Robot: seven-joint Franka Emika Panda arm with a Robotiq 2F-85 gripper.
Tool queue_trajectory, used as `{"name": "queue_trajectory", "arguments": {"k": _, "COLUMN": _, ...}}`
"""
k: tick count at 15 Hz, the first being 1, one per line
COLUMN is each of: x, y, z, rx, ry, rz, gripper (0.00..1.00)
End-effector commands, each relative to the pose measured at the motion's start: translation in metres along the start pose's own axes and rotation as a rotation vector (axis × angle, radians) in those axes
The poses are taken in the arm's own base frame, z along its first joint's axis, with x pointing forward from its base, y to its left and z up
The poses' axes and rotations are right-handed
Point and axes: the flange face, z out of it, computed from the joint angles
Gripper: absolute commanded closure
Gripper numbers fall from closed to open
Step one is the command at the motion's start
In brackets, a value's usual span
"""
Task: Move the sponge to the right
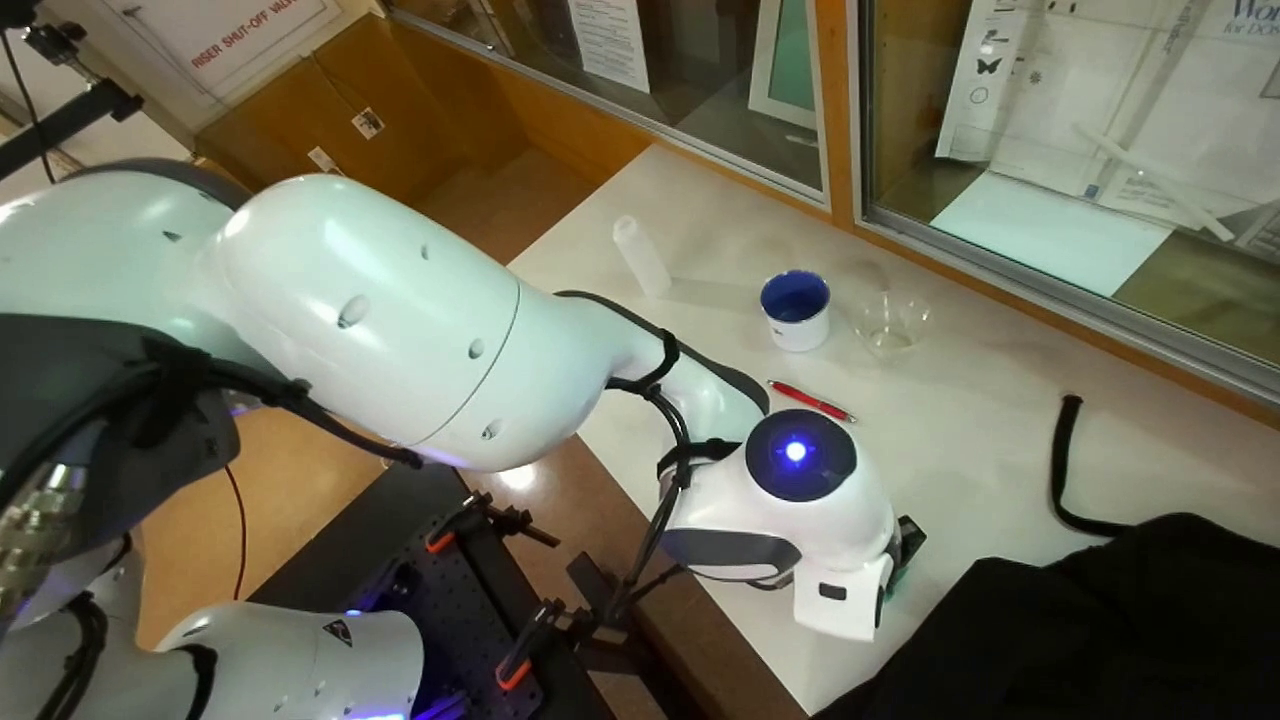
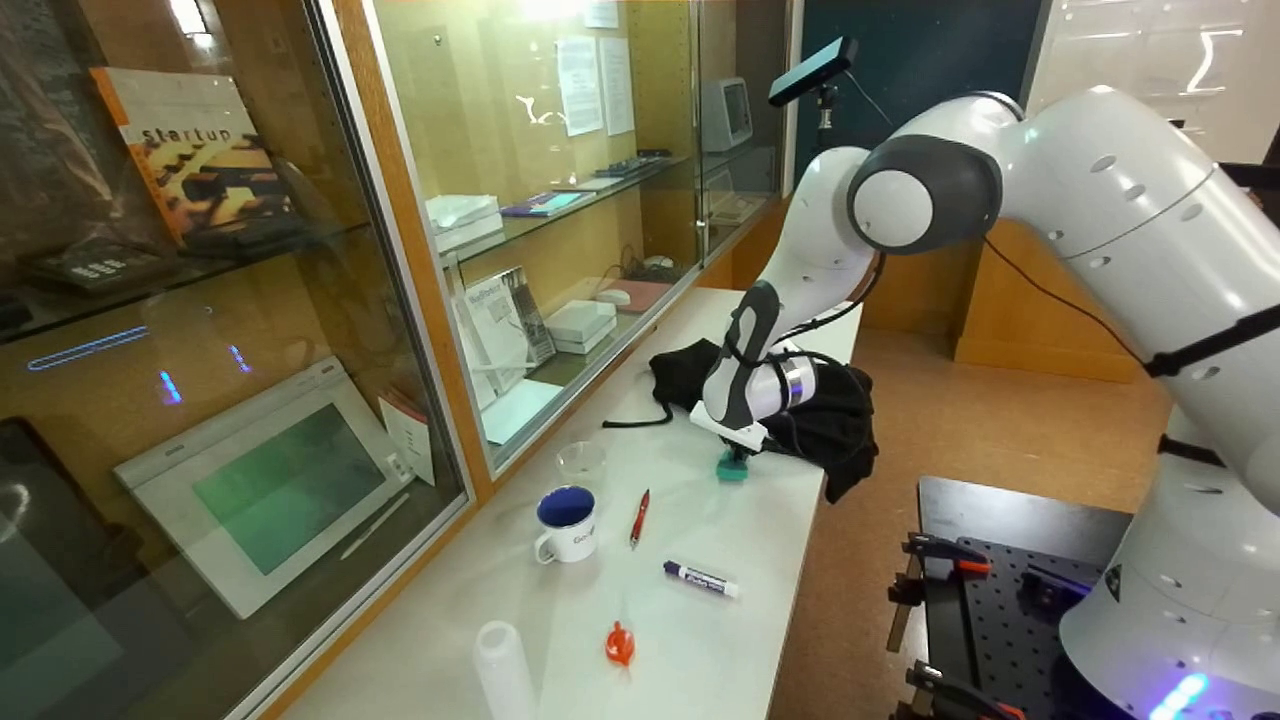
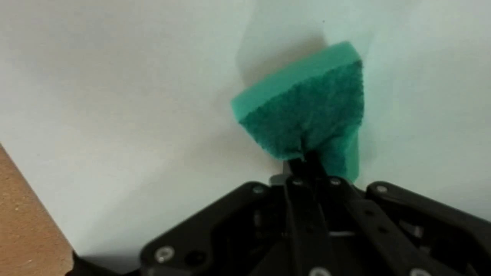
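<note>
White countertop (image 2: 720, 525) lies under the sponge (image 3: 326, 103), near the black cloth (image 2: 845, 450) toward the far end in an exterior view. I pinch it in the gripper (image 3: 305, 158), jaws narrow on a fold, presumably against slipping.

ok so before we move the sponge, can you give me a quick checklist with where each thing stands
1. Is the sponge gripped? Ok: the pincer is shut on it, creasing it.
2. Is it lifted off the table? Cannot tell.
3. Is there good room all round? Not ok: the black cloth lies close by and might snag.
4. Are the mug and red pen apart from the sponge? Ok, as an exterior view shows.
5. Whose right is meant? Cannot tell from the pictures.
</note>
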Motion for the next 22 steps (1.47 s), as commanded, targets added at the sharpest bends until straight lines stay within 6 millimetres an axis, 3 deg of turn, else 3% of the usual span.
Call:
{"name": "queue_trajectory", "arguments": {"k": 1, "x": -0.009, "y": 0.008, "z": 0.0, "rx": -0.047, "ry": -0.039, "rz": -0.058, "gripper": 0.99}}
{"name": "queue_trajectory", "arguments": {"k": 9, "x": -0.062, "y": 0.015, "z": -0.014, "rx": -0.033, "ry": -0.149, "rz": -0.371, "gripper": 0.99}}
{"name": "queue_trajectory", "arguments": {"k": 16, "x": -0.13, "y": 0.023, "z": -0.027, "rx": -0.004, "ry": -0.258, "rz": -0.633, "gripper": 0.99}}
{"name": "queue_trajectory", "arguments": {"k": 18, "x": -0.138, "y": 0.023, "z": -0.025, "rx": -0.002, "ry": -0.253, "rz": -0.638, "gripper": 0.99}}
{"name": "queue_trajectory", "arguments": {"k": 22, "x": -0.125, "y": 0.02, "z": -0.018, "rx": -0.01, "ry": -0.179, "rz": -0.544, "gripper": 0.99}}
